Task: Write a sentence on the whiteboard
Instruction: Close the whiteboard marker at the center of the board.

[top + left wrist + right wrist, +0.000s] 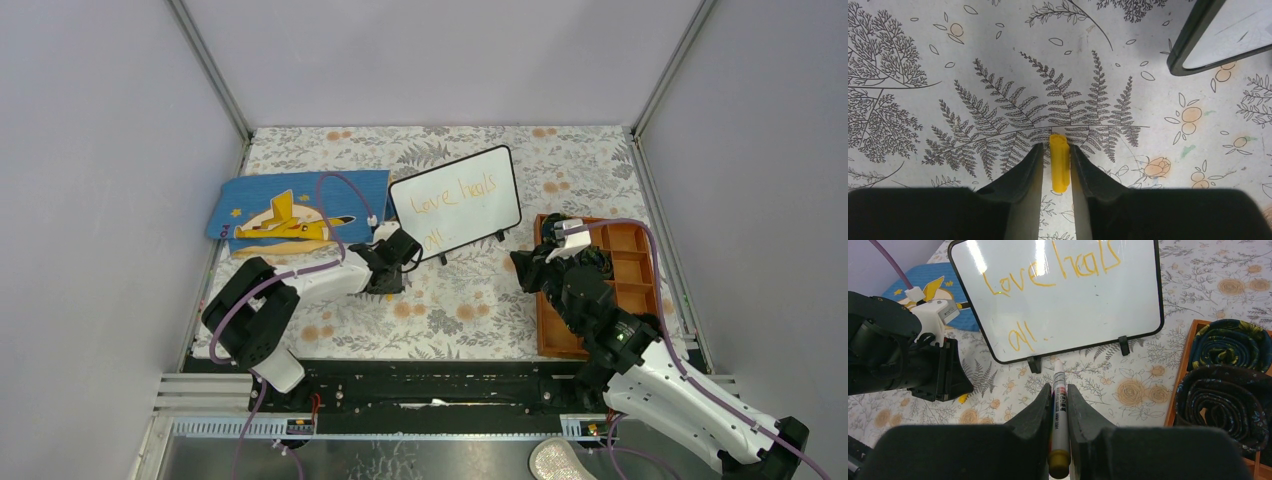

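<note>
Right wrist view: the whiteboard [1098, 310] stands propped at the back of the bench [1128, 390]. The sentence [1048, 280], "Love heals all..", looks nearly done. The right pincer [1059, 392] pinches the marker [1059, 415] short of the board. The left pincer [1057, 150] straddles a yellow cap [1059, 170], and I cannot tell if it grips. Open bench lies ahead; a tray [1180, 375] crowds the right.

open cloth [460, 310] btwn arms gives passage. whiteboard [458, 200] blocks centre rear; left gripper [407, 246] crowds its l corner, right gripper [522, 266] w/ marker [1058, 374] its r foot; tray [545, 330] walls r side.
</note>
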Available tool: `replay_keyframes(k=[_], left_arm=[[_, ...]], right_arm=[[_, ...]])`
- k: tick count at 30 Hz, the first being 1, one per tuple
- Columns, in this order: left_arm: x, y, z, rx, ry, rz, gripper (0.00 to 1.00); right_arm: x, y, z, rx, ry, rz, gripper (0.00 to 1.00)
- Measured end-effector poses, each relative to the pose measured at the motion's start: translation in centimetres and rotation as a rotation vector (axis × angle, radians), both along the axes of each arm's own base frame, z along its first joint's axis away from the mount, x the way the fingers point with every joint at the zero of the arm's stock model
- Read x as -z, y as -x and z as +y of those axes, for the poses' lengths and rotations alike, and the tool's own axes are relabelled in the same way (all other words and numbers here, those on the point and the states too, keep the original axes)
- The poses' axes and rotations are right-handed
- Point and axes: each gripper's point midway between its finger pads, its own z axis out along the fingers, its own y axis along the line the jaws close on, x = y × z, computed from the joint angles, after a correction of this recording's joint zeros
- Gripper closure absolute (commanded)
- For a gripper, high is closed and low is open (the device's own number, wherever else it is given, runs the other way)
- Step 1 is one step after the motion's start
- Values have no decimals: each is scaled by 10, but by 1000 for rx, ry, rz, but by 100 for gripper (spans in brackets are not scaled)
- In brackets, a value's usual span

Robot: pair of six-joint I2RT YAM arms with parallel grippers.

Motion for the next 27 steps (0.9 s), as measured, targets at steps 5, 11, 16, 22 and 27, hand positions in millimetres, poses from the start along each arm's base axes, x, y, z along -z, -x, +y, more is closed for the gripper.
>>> replay_keyframes(k=[5, 11, 16, 22, 27], left_arm=[[0, -1, 0, -6, -2, -3, 76], [0, 0, 0, -8, -2, -4, 97], [-1, 1, -1, -12, 13, -8, 100], [-3, 9, -14, 6, 104, 22, 100], [-3, 12, -24, 28, 152, 40, 94]], right_arm=[[0, 0, 0, 0, 1, 1, 100], [1, 0, 0, 0, 3, 3, 100], [2, -1, 1, 0, 7, 7, 100], [4, -1, 1, 0, 11, 11, 100], [4, -1, 1, 0, 11, 11, 100]])
